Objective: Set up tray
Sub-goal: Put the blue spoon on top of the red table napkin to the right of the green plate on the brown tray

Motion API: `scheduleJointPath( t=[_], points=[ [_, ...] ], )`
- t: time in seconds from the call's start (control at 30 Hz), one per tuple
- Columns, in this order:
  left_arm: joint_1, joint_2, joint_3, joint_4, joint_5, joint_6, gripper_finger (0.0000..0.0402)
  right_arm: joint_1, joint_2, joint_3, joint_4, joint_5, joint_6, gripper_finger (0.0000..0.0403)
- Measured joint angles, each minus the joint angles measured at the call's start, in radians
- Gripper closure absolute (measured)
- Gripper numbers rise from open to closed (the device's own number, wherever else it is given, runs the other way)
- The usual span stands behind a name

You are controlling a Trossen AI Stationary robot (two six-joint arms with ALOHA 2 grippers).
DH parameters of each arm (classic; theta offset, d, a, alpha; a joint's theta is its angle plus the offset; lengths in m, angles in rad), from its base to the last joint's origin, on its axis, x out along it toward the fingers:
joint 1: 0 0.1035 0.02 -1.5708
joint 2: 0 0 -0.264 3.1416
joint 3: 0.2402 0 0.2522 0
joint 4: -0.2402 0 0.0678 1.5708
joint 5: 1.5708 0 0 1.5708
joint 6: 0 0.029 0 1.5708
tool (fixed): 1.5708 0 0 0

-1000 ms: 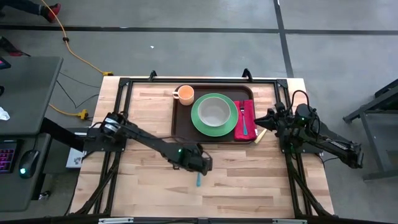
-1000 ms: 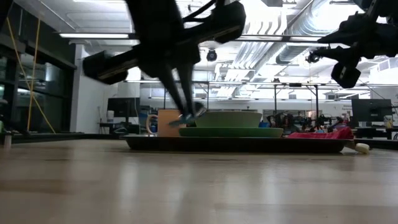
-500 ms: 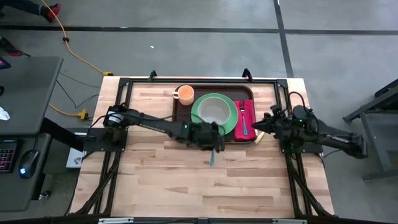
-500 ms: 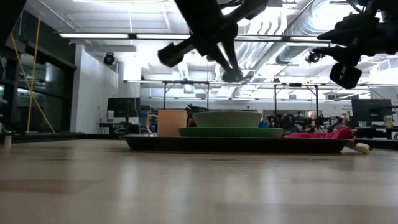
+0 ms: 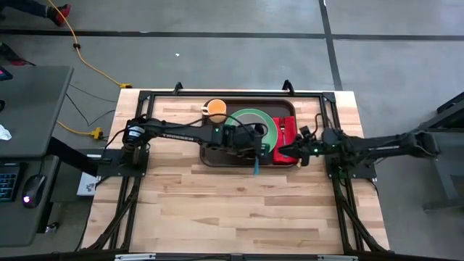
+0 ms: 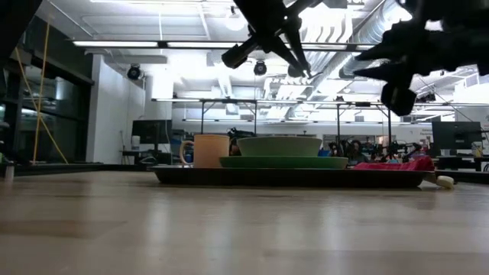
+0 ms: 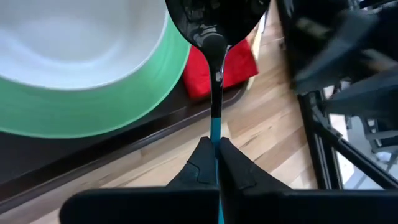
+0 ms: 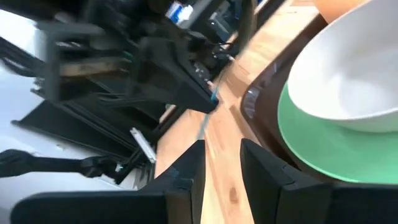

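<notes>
The dark brown tray (image 5: 212, 125) lies at the table's far middle. It holds an orange cup (image 5: 215, 109), a green plate (image 5: 270, 125) with a white bowl (image 7: 68, 37), and a red napkin (image 5: 288, 129). My left gripper (image 5: 254, 154) hovers over the tray's near rim, shut on a spoon (image 7: 214, 74) with a teal handle. My right gripper (image 5: 284, 152) is open with nothing between its fingers (image 8: 186, 174). It hovers over the near end of the napkin, pointing toward the table's left. My left gripper pinches the spoon's teal handle (image 7: 215, 132) between its two fingers, close to where the teal meets the dark neck. The fingers slant down from the table's left. The spoon is lifted clear: its bowl (image 7: 214, 18) is above the plate's edge and its handle end (image 5: 255, 170) points toward the near edge.
A small cream-coloured piece (image 6: 444, 182) lies on the table by the tray's right near corner. Bare wood (image 5: 239, 210) fills the near half of the table. Black frame rails (image 5: 341, 188) run along both sides.
My left gripper has carried the spoon up from above the middle of the table, toward the far edge and the right, to the tray's near rim, rolling as it went. My right gripper has reached toward the table's left, from beside the tray to over the napkin.
</notes>
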Motion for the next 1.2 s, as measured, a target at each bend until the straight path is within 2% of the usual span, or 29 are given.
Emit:
scheduleJointPath(
  t=[0.3, 0.57, 0.77, 0.93, 1.2],
  points=[
    [0.002, 0.0, 0.008, 0.0, -0.004, 0.02, 0.0378, -0.015, 0.264, 0.0, 0.347, 0.013, 0.06, 0.0255],
    [0.002, 0.0, 0.008, 0.001, -0.027, 0.02, 0.0378, -0.014, 0.423, 0.006, 0.534, 0.012, 0.105, 0.0215],
    [0.002, 0.0, 0.008, 0.001, -0.033, 0.02, 0.0378, -0.014, 0.511, 0.116, 0.513, 0.011, 0.061, 0.0214],
    [0.002, 0.0, 0.008, -0.015, -0.043, 0.019, 0.0378, -0.018, 0.569, 0.202, 0.4, -0.016, 0.002, 0.0212],
    [0.003, 0.0, 0.009, -0.022, -0.053, 0.02, 0.0378, -0.034, 0.584, 0.21, 0.373, -0.017, 0.012, 0.0209]
  ],
)
